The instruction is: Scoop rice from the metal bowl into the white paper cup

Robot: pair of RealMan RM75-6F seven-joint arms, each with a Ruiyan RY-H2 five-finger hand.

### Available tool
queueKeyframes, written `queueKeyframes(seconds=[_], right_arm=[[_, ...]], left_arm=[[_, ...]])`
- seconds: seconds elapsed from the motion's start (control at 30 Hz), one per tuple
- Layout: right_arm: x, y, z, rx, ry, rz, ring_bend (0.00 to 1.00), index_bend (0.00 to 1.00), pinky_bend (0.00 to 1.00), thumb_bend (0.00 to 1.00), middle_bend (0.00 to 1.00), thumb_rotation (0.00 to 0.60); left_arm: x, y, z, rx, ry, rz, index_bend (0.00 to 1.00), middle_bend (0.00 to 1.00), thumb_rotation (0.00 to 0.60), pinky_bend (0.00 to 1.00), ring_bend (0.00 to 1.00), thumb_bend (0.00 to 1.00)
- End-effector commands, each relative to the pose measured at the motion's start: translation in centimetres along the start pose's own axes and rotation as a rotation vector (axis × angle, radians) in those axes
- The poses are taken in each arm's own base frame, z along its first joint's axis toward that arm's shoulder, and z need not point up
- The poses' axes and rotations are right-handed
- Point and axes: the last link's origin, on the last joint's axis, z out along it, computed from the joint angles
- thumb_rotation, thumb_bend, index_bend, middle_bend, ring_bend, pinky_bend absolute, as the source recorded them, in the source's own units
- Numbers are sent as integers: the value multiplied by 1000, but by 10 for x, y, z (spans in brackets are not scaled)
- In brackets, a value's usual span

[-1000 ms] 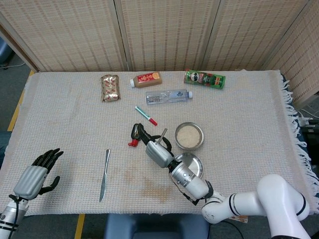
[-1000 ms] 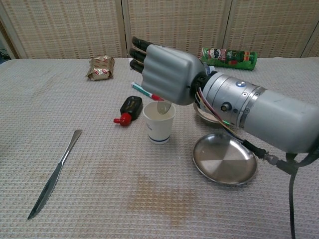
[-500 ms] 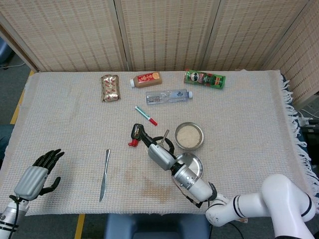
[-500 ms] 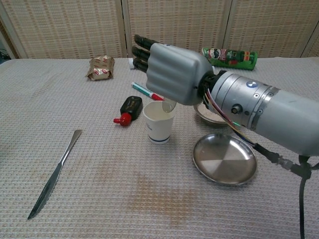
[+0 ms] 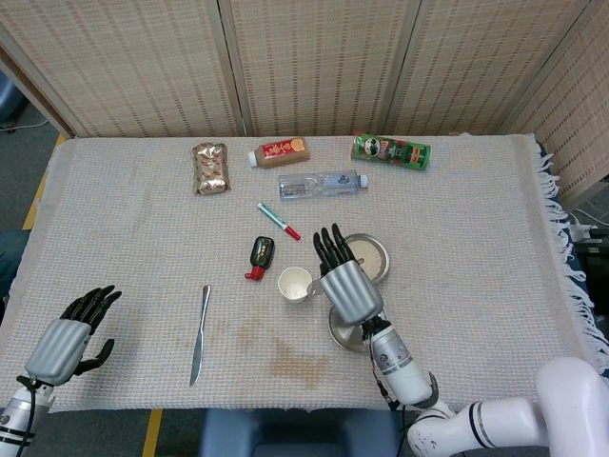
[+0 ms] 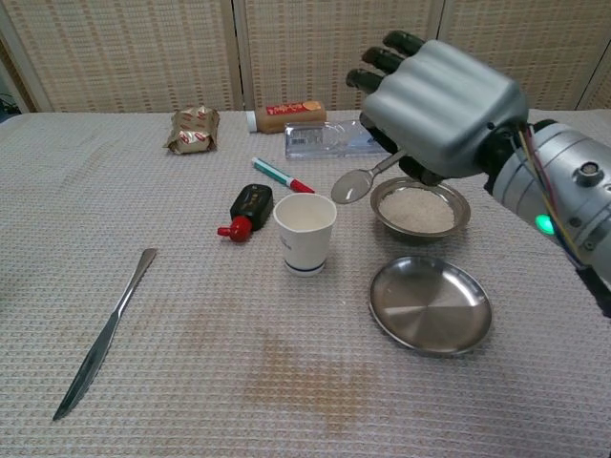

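The white paper cup (image 6: 305,232) stands upright near the table's middle, also seen from above (image 5: 294,283). Right of it sits the metal bowl (image 6: 420,208) with white rice in it; in the head view my right hand hides part of this bowl (image 5: 374,249). My right hand (image 6: 444,105) (image 5: 347,276) hovers above the rice bowl and holds a metal spoon (image 6: 358,183). The spoon's scoop hangs in the air between cup and bowl, and no rice shows in it. My left hand (image 5: 67,338) hovers at the table's near left corner, fingers apart, holding nothing.
An empty metal dish (image 6: 430,305) lies in front of the rice bowl. A knife (image 6: 105,334) lies at the near left. A black object with a red cap (image 6: 246,208) and a marker (image 6: 280,175) lie behind the cup. A snack packet (image 5: 210,168), two bottles (image 5: 322,184) and a green can (image 5: 390,150) line the far side.
My right hand has swung the spoon away from over the cup, to the right toward the rice bowl. The cup now stands uncovered. The left hand has not moved.
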Motion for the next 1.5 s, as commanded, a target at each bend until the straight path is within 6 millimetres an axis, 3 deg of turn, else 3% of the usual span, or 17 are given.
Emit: queueKeyframes(seconds=[0.03, 0.17, 0.4, 0.6, 0.7, 0.83, 0.97, 1.1, 1.23, 1.33, 1.5], right_arm=[[-23, 16, -34, -31, -158, 173, 0, 532, 0, 322, 93, 600], [-45, 14, -48, -21, -256, 217, 0, 531, 0, 322, 93, 600], [-73, -7, -49, 6, -329, 241, 0, 481, 0, 321, 91, 600], [-80, -13, -56, 28, -377, 207, 0, 310, 0, 321, 90, 600], [-75, -12, -61, 27, -370, 238, 0, 171, 0, 321, 82, 600], [-54, 6, -73, -19, -295, 348, 0, 101, 0, 322, 63, 600], [-42, 41, -110, -124, -226, 493, 0, 90, 0, 321, 43, 600], [-56, 74, -165, -281, -193, 600, 0, 86, 0, 321, 23, 600], [-76, 97, -209, -436, -256, 515, 0, 62, 0, 280, 16, 600], [-72, 105, -211, -461, -279, 535, 0, 20, 0, 200, 2, 600], [-67, 107, -209, -439, -241, 561, 0, 2, 0, 196, 0, 600]], left_arm=[[0, 0, 0, 3, 2, 1, 0, 0, 600, 127, 0, 452], [2, 0, 0, 4, 13, 1, 0, 0, 600, 127, 0, 452], [1, 2, -1, -4, 11, 4, 0, 0, 600, 128, 0, 453], [2, -1, -1, 4, 16, -5, 0, 0, 600, 128, 0, 453], [4, -2, -2, 7, 21, -11, 0, 0, 600, 128, 0, 453], [5, -3, -3, 3, 23, -11, 0, 0, 600, 128, 0, 452], [6, -5, -5, 17, 31, -16, 0, 0, 600, 129, 0, 452], [8, -7, -6, 30, 52, -19, 0, 0, 600, 132, 0, 453], [9, -8, -6, 29, 62, 1, 0, 0, 600, 132, 0, 453], [11, -10, -6, 25, 69, 3, 0, 0, 600, 132, 0, 452], [10, -8, -7, 26, 85, 30, 0, 0, 600, 132, 0, 452]])
